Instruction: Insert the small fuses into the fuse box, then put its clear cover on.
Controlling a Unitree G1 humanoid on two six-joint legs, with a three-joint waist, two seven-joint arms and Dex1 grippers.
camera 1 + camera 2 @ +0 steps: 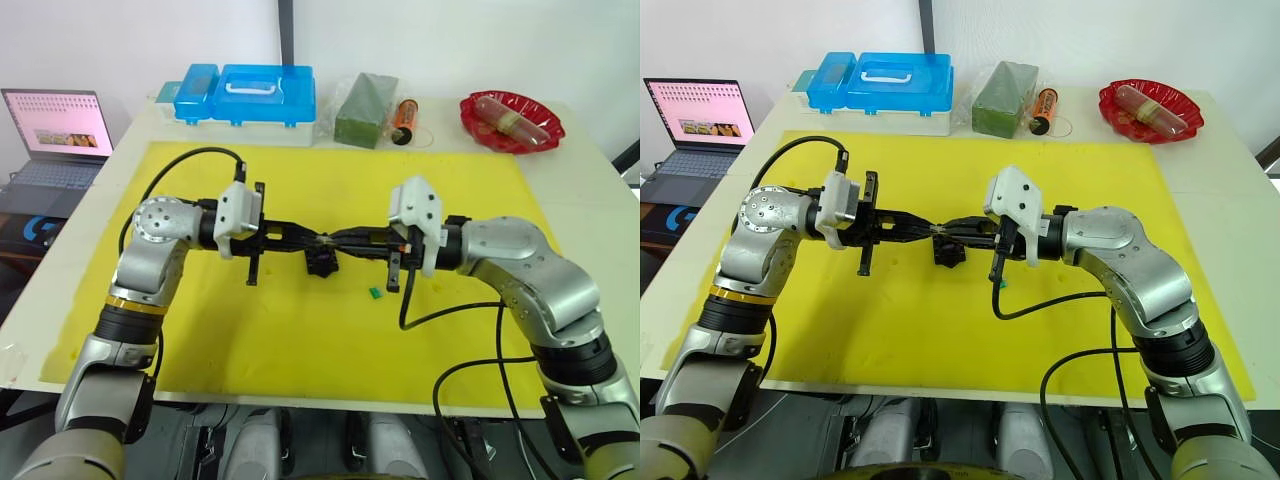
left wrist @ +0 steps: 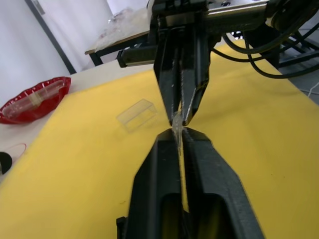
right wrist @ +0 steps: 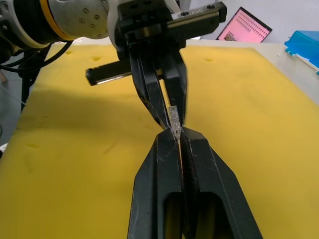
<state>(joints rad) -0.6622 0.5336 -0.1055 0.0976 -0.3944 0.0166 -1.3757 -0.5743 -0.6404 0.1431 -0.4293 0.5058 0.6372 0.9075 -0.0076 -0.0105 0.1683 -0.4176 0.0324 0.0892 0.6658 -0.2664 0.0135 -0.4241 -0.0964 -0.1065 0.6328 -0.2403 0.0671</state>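
Above the middle of the yellow mat [image 1: 300, 340], my left gripper [image 1: 316, 240] and right gripper [image 1: 333, 240] meet tip to tip. Both are shut on one small pale grey fuse [image 3: 174, 118], which sits pinched between the two pairs of tips [image 2: 177, 123]. Just below the tips, the black fuse box [image 1: 322, 263] rests on the mat. A green fuse [image 1: 375, 293] lies on the mat under my right wrist. The clear cover [image 2: 138, 114] lies flat on the mat beyond the right gripper, toward the red bowl.
Along the table's far edge stand a blue plastic case [image 1: 245, 93], a green block in a bag [image 1: 365, 110], an orange tube [image 1: 404, 118] and a red bowl [image 1: 510, 120]. A laptop [image 1: 58, 130] sits off the table at the left.
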